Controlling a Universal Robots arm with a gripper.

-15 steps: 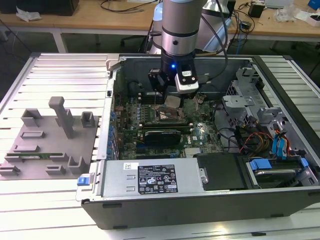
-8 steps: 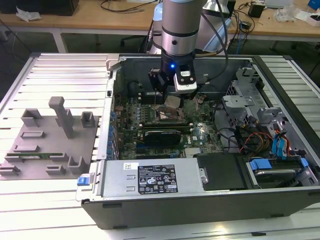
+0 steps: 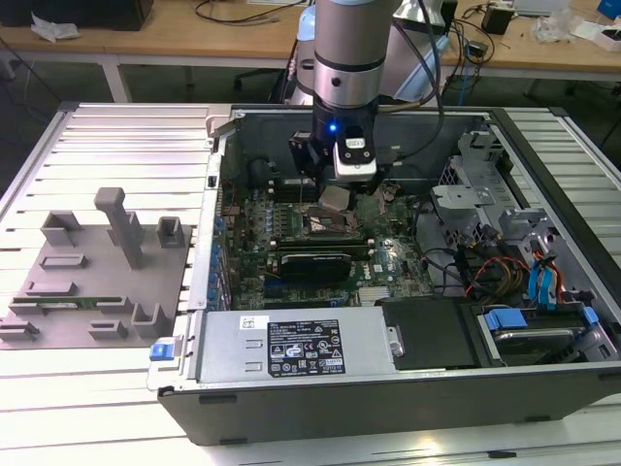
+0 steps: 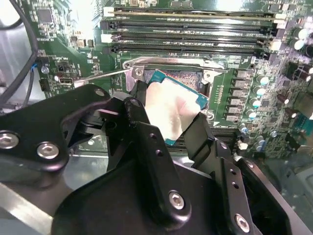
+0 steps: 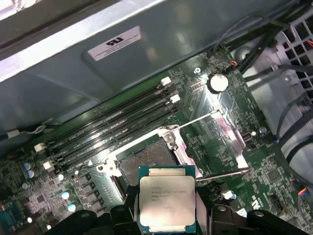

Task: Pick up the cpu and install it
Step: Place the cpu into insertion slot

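pincer (image 4: 170, 117) clamped on cpu (image 5: 167, 200) over open socket (image 5: 145, 162); any tilt or offset cd damage the socket

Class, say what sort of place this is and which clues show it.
Probably a robotics lab: an open computer case on a slatted table, the gripper holding the cpu over its motherboard, workbenches behind.

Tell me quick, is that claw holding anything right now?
The gripper is closed, holding the cpu near the open socket.
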